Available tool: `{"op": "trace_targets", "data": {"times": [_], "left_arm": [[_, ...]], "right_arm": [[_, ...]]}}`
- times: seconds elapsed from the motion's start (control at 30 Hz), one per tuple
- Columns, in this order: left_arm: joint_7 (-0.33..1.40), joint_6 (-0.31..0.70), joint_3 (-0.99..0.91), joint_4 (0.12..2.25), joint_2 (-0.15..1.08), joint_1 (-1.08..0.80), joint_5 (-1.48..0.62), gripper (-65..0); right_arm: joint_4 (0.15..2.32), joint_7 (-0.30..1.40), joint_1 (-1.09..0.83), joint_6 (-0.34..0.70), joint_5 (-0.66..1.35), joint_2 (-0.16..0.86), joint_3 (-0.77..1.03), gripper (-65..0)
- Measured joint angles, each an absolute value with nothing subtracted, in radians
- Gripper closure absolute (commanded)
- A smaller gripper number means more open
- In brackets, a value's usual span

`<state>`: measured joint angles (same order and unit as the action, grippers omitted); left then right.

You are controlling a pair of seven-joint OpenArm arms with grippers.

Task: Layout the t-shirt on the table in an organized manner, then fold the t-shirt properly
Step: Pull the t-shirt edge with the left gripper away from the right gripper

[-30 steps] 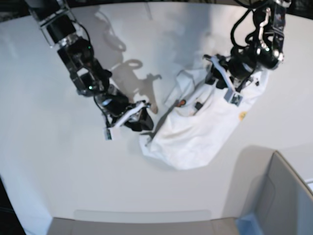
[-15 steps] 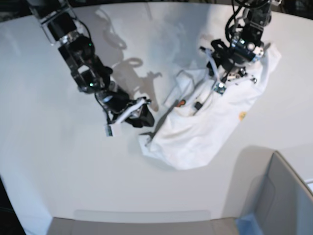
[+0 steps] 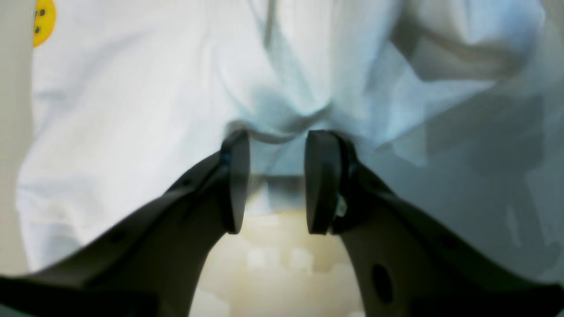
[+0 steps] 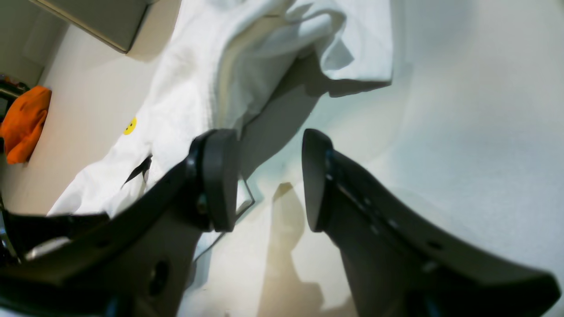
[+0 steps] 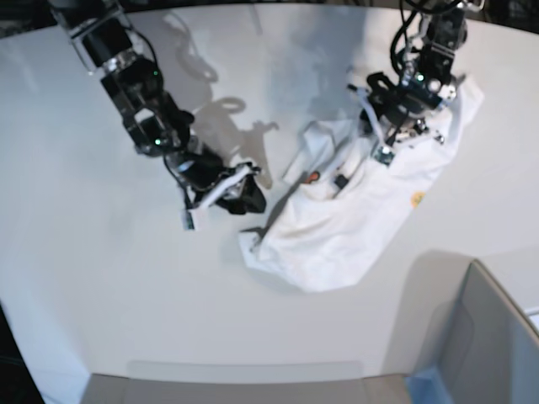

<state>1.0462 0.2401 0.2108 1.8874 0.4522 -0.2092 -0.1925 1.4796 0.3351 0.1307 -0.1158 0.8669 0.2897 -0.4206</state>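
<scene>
The white t-shirt [image 5: 345,215] lies crumpled on the table [image 5: 84,252], right of centre, with a small yellow print [image 5: 416,199] near its right edge. My left gripper [image 5: 386,145] hovers above the shirt's upper part. In the left wrist view the left gripper [image 3: 275,176] is open, with a ridge of the t-shirt [image 3: 132,110] bunched at its fingertips. My right gripper [image 5: 248,198] hovers just left of the shirt's lower left corner. In the right wrist view the right gripper [image 4: 266,180] is open over bare table [image 4: 462,110], with nothing between its fingers and the t-shirt [image 4: 198,88] beyond.
A grey box [image 5: 488,337] with a blue corner stands at the front right. The same grey box [image 4: 97,17] and an orange object [image 4: 24,116] show beyond the shirt in the right wrist view. The table's curved front edge [image 5: 244,370] runs along the bottom.
The left arm has swung toward the back of the table and turned over the shirt's upper part, and the shirt's top right corner now shows. The right arm has barely shifted.
</scene>
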Motion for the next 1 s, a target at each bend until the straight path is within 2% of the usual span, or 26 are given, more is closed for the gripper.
{"op": "trace_targets", "data": {"times": [0.67, 0.73, 0.87, 1.0], "left_arm": [[1.038, 0.241, 0.204, 1.802, 0.457, -0.166, -0.191, -20.7], [1.038, 0.241, 0.204, 1.802, 0.457, -0.167, -0.191, -16.6], [1.029, 0.244, 0.204, 1.782, 0.451, -0.166, -0.194, -0.7], [1.012, 0.241, 0.194, 1.731, 0.430, -0.136, -0.187, 0.0]], "right_arm": [[1.480, 0.334, 0.130, -0.116, 0.867, 0.290, -0.421, -24.5], [1.480, 0.334, 0.130, -0.116, 0.867, 0.290, -0.421, -24.5], [1.480, 0.334, 0.130, -0.116, 0.867, 0.290, -0.421, -24.5], [1.480, 0.334, 0.124, -0.116, 0.867, 0.290, -0.421, -24.5]]}}
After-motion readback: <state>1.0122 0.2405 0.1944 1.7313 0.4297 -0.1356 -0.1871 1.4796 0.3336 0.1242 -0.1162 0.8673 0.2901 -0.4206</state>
